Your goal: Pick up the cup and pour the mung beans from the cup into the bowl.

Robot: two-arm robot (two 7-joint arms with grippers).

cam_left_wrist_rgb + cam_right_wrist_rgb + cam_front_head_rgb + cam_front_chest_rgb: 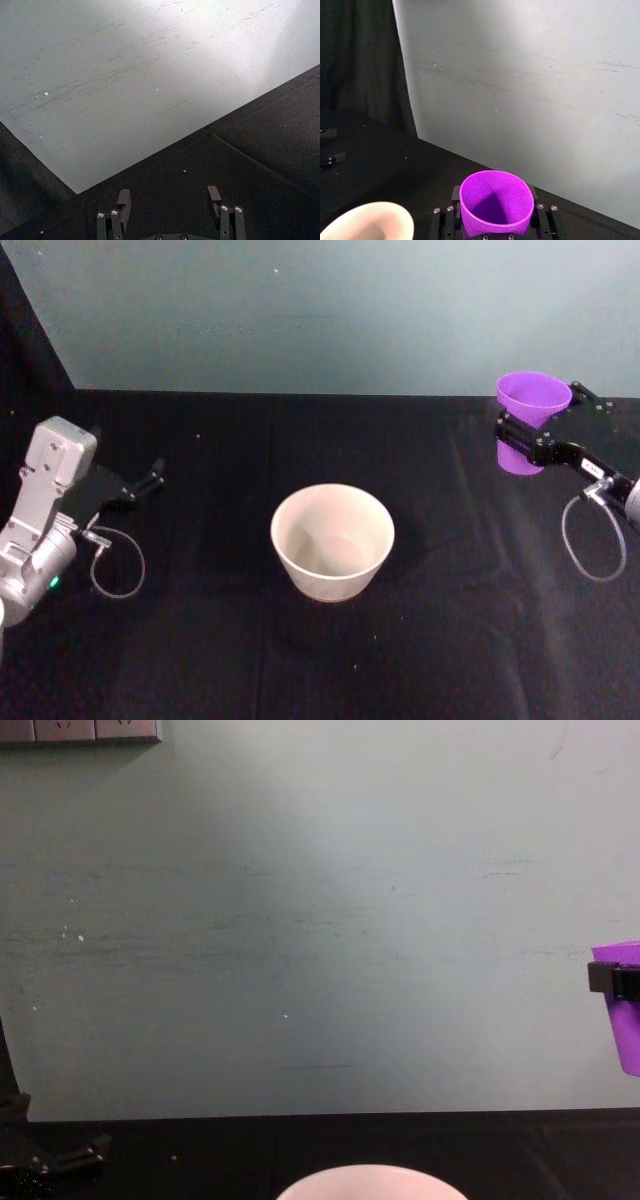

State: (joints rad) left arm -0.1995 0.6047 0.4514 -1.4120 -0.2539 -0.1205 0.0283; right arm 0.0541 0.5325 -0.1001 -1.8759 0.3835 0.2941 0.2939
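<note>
Our right gripper point(540, 420) is squeezing the purple cup point(530, 398) around its sides. It is holding the cup up in the air over the far right part of the black table point(200, 660). The cup is standing straight up with its mouth pointing up. The bowl point(335, 575) is sitting in the middle of the table, well apart from the cup. Our left gripper point(140, 485) is resting at the left side with its fingers spread wide and nothing in them.

We are looking into the cup from the right wrist view and seeing plain purple inside, so we cannot tell how many mung beans are in it.

Here is what we are worrying about. If we are tipping the cup before it is over the bowl, the beans are going to land on the black cloth and roll away. If we are tipping too fast or from too high, the tiny round beans are going to bounce off the bowl's smooth inside and jump out. The cup is smooth and gets thinner toward the bottom, so it may be sliding in our grip once it leans over. And if we are coming in too low, the cup may be bumping the bowl's rim and pushing the bowl away.
</note>
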